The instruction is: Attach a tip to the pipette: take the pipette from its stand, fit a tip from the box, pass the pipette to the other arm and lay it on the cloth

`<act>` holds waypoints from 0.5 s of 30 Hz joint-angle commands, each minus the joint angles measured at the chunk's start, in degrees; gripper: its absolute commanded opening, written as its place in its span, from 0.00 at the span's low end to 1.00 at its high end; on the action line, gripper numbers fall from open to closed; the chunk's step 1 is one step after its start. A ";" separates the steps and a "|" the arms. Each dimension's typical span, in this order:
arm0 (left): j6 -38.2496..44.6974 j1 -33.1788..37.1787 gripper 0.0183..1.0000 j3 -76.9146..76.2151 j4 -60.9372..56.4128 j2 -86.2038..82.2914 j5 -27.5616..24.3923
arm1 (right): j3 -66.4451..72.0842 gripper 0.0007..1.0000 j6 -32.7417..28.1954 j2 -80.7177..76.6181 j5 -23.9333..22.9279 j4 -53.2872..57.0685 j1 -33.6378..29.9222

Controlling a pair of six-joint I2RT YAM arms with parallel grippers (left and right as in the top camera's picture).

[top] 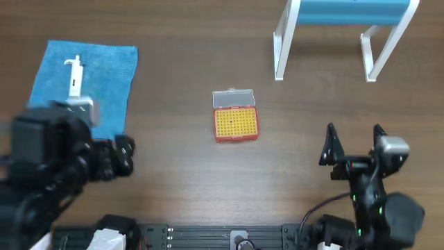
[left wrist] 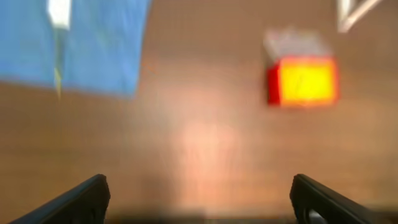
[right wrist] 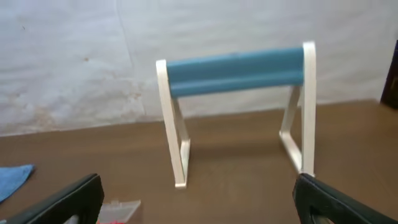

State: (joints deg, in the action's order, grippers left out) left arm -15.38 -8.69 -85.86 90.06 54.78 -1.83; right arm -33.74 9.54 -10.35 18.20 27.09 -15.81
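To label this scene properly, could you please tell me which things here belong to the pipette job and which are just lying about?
Job in hand: pipette, lying on the cloth; tip box; stand; left gripper and right gripper, both open.

Just there: table; wall.

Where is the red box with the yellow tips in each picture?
Top view: the tip box sits mid-table on bare wood, lid open.
Left wrist view: the tip box is a blurred red-and-yellow block, apart from the blue cloth.
Right wrist view: just its edge peeks in, nearer than the stand.
Shared landmark: the blue cloth, in all three.
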 commanded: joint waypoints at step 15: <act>-6.88 0.04 1.00 30.03 -21.33 -31.06 4.09 | -3.37 0.98 -0.83 9.14 0.33 18.93 -0.28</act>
State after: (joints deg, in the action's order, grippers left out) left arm -21.19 -8.69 -59.57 71.05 24.56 0.45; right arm -36.38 9.10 -1.17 18.57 45.34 -15.81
